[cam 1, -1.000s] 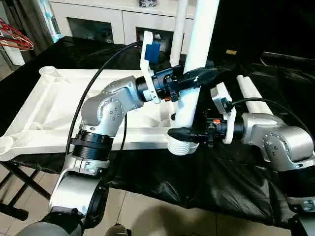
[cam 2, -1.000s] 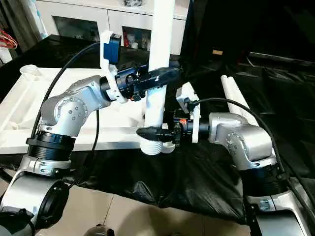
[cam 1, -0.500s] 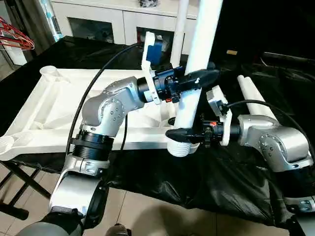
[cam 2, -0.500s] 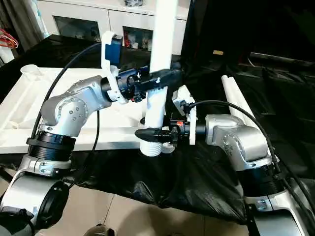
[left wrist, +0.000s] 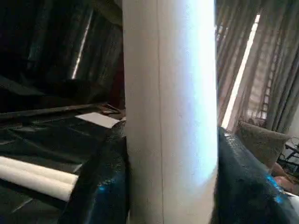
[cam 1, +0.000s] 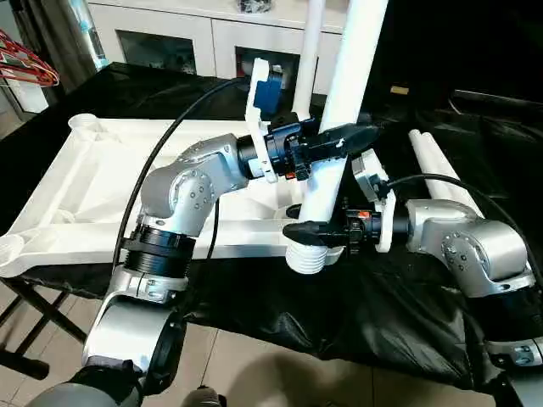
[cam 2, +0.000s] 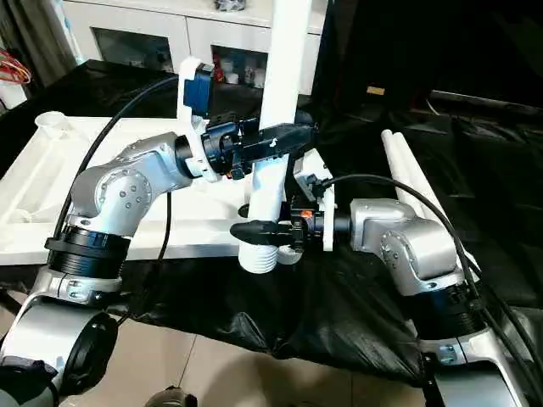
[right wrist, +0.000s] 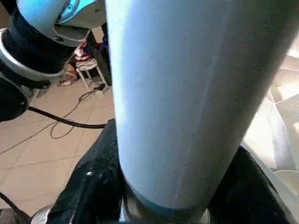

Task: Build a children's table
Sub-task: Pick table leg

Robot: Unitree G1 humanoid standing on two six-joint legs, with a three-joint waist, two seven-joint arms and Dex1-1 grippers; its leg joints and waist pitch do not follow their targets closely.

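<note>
The children's table top [cam 1: 93,182] lies upside down on the black cover, ribs up, with a round corner socket [cam 1: 83,125] at its far left. One white leg [cam 1: 352,68] stands nearly upright over the top's near right corner, its ribbed end [cam 1: 307,257] just off the near rim. My left gripper [cam 1: 339,140] is shut on this leg at mid height, fingers [left wrist: 100,186] against both sides. My right gripper [cam 1: 310,231] is shut on it low down, just above the ribbed end, with a finger [right wrist: 88,191] beside the tube [right wrist: 187,93]. A second leg [cam 1: 310,51] rises behind.
Two loose white legs [cam 1: 437,165] lie on the black-covered work table [cam 1: 382,314] at the right. A white cabinet [cam 1: 195,34] stands behind, red hangers [cam 1: 25,68] at the far left. A black folding stand [cam 1: 34,314] and tiled floor lie below the near edge.
My right gripper has closed in on the leg's lower part and slid left with it. The leg's ribbed end has shifted slightly left; the left gripper keeps its hold.
</note>
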